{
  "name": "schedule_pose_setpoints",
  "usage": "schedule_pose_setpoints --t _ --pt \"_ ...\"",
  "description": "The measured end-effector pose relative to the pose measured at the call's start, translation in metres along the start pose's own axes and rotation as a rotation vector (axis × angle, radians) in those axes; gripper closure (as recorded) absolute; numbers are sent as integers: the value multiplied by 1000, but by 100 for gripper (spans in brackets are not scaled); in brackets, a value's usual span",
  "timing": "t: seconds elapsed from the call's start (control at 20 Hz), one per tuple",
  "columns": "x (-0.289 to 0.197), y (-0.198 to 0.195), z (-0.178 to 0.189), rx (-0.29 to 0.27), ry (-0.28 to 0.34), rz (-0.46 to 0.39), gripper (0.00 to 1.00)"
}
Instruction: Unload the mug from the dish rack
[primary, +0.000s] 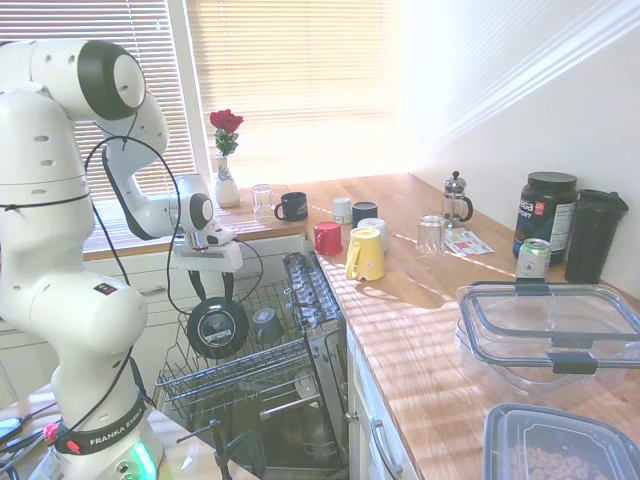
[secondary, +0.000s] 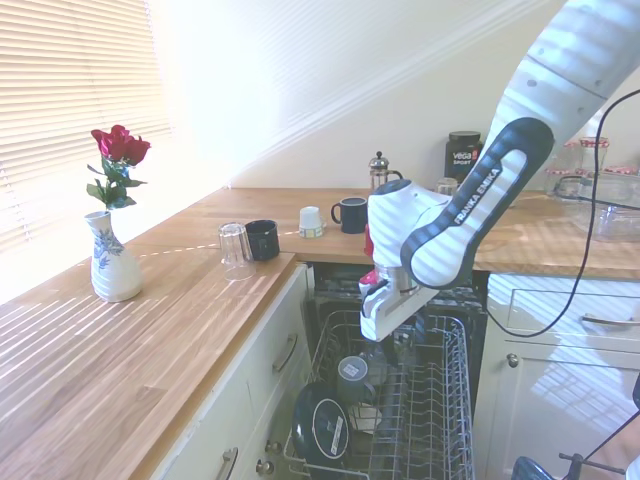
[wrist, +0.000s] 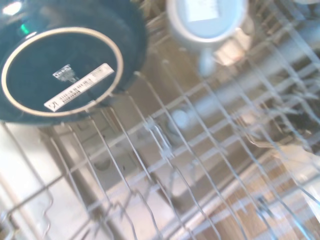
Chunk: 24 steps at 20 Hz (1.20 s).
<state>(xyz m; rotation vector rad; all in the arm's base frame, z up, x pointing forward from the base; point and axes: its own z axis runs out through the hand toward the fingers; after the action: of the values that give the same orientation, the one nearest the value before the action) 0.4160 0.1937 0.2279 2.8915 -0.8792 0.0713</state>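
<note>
Zero progress so far: slate-blue mug sits inverted in dish rack, beside a dark bowl. Gripper hovers over rack w/ nothing held; fingers wide open. Descent, grasp, lift-out, placement all remain.

Arm folded low, end effector downward

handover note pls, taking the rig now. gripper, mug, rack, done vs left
Gripper: low over the dish rack, beside the dark bowl; fully open.
Mug: grey-blue, upside down in the rack next to the bowl, untouched.
Done: arm is positioned above the rack.
Left: grasp the mug, lift it clear, set it down outside the rack, probably on the wooden counter, where other mugs already stand.
</note>
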Motion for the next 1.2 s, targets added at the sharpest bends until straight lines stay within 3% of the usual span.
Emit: schedule_pose_setpoints --t 0.55,1.2 --pt "62 -42 100 -47 39 -29 0" --pt "103 -73 188 6 50 -117 0"
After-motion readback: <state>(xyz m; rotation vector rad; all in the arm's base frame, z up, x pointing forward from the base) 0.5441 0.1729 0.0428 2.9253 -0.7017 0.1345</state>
